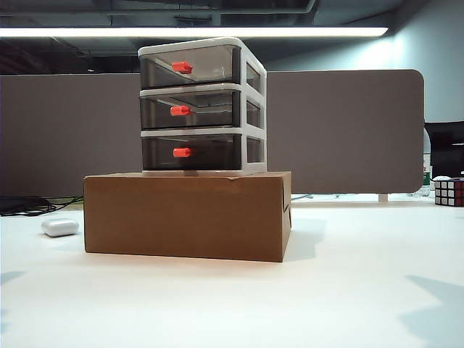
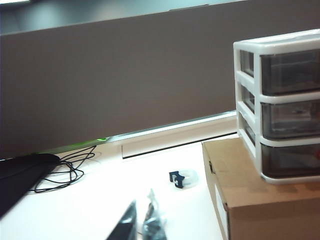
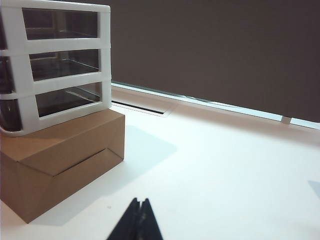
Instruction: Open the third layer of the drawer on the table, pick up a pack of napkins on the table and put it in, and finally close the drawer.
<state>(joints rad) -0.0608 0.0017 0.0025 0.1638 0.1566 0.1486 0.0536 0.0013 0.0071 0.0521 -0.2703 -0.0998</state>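
The drawer [image 1: 201, 105] stands on a brown cardboard box [image 1: 187, 214] on the white table [image 1: 355, 290], with all three tiers pushed in. The third layer [image 1: 192, 152], the lowest smoky-grey one, shows its red-orange knob [image 1: 182, 152] flush with the frame. The pack of napkins is out of view. My left gripper [image 2: 141, 207] hovers shut over the table to the left of the box [image 2: 260, 200] and the drawer [image 2: 280, 100]; its blurred fingers most likely hold something thin I can't make out. My right gripper [image 3: 140, 201] is shut and empty, over bare table right of the drawer [image 3: 55, 70]. Neither gripper appears in the exterior view.
A small white rounded case [image 1: 59, 227] lies left of the box. A Rubik's cube [image 1: 449, 192] sits at the far right. A grey partition [image 1: 341, 130] closes the back. Black cables [image 2: 65, 170] and a small blue-and-clear object [image 2: 182, 177] lie near the back left.
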